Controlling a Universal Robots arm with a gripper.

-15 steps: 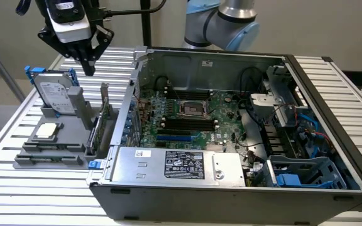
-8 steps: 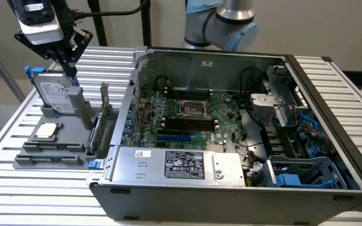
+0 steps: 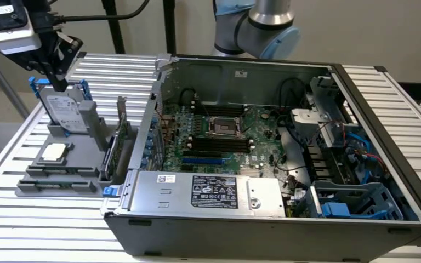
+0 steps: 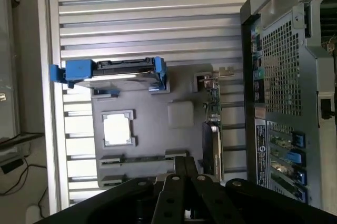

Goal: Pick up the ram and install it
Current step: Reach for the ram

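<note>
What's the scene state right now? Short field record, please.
end effector: shut, empty, just above hard drive
ram: lying in gray holder, not picked up
also on holder: processor, expansion card
computer case: side open, motherboard exposed

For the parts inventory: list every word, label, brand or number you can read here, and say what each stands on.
Nothing reads clearly enough to quote.
Black label on the power supply: print too small.
White sticker on the same unit: blurred.
White label on the hard drive: too small.
Label strip on the computer case rear: blurred.
</note>
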